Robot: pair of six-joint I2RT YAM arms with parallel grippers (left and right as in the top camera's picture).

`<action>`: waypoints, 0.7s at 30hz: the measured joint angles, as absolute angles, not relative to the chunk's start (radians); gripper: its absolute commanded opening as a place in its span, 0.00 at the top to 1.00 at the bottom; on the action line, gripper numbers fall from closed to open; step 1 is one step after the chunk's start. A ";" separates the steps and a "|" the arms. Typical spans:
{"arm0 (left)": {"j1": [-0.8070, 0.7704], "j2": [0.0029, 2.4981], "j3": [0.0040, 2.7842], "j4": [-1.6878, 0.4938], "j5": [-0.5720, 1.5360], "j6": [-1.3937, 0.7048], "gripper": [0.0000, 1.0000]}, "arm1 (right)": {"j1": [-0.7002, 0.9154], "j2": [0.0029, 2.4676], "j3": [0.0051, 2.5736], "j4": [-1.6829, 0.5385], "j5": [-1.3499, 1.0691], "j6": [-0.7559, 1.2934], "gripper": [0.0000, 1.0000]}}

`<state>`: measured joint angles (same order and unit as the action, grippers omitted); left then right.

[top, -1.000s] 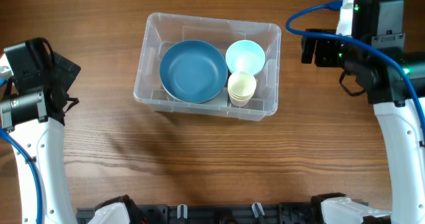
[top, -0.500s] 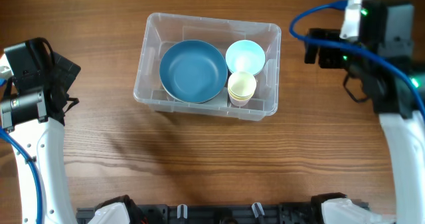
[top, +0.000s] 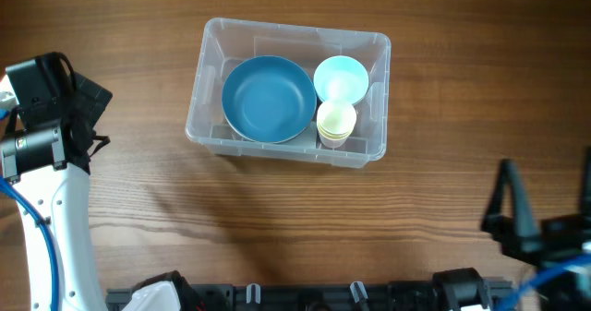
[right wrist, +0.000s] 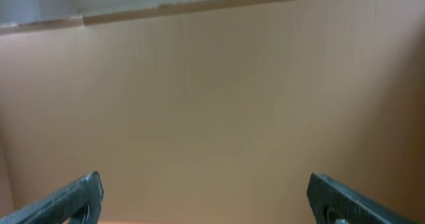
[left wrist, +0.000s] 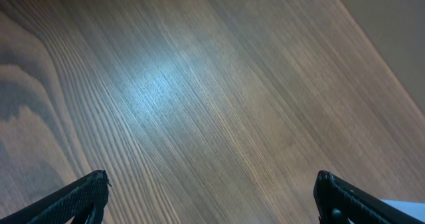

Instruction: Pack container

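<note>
The container [top: 295, 29], a large clear plastic bin, stands at the back middle of the wooden table. Inside it lie a big blue bowl [top: 269, 99], a small pale blue bowl [top: 341, 78] and stacked cream cups [top: 336, 120]. My right gripper [top: 547, 168] is high at the front right, far from the bin, open and empty. Its wrist view has wide-apart fingers [right wrist: 73, 201] before a blurred tan surface. My left gripper [left wrist: 212, 197] is open over bare wood with nothing between its fingers [left wrist: 83, 196]. The left arm [top: 46, 117] sits at the left edge.
Bare wood table [top: 277, 219] stretches in front of the bin. A black rail with the arm bases [top: 305, 297] runs along the front edge. The table's far edge [left wrist: 378, 58] shows in the left wrist view.
My right arm has swung from the back right, beside the bin, up and over to the front right edge, its fingers still wide. The left arm and the bin's contents have not moved.
</note>
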<state>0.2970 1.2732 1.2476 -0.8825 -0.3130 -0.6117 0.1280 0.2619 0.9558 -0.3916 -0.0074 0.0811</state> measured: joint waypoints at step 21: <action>0.297 1.273 1.248 -0.883 -0.313 -0.612 0.00 | 0.082 0.021 0.115 -0.009 -0.062 0.074 0.00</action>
<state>0.2970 1.2732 1.2476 -0.8829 -0.3130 -0.6117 0.0818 0.0212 0.1154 -0.0090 -0.0624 0.0738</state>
